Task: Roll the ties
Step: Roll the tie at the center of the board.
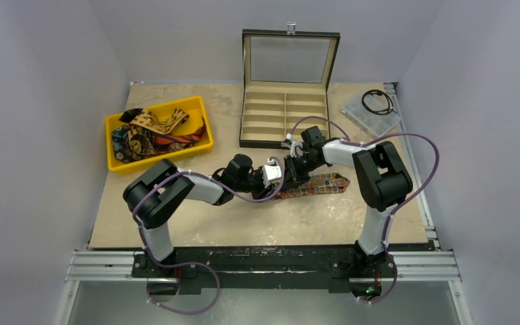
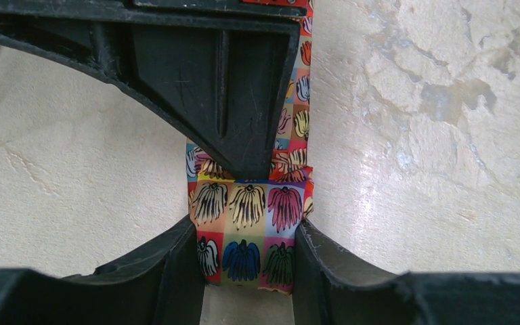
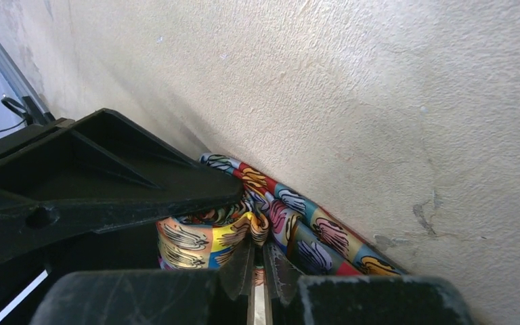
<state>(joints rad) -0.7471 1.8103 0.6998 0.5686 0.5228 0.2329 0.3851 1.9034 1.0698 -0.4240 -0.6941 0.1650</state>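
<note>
The multicoloured floral tie point(image 1: 321, 183) lies on the table in front of the box, its left end folded over. My left gripper point(image 1: 277, 177) straddles that folded end point(image 2: 250, 223); its two fingers point(image 2: 176, 271) press against the fold's two side edges. My right gripper point(image 1: 292, 170) comes from the other side, and its nearly closed jaws point(image 3: 261, 249) pinch a bunched fold of the same tie point(image 3: 311, 227). One of its fingers point(image 2: 237, 101) overlaps the tie in the left wrist view. Other ties point(image 1: 156, 132) lie piled in a yellow bin.
The yellow bin point(image 1: 116, 162) stands at the back left. An open compartment box point(image 1: 284, 115) with a raised glass lid stands at the back centre. A clear packet with a black coiled cable point(image 1: 374, 108) lies at the back right.
</note>
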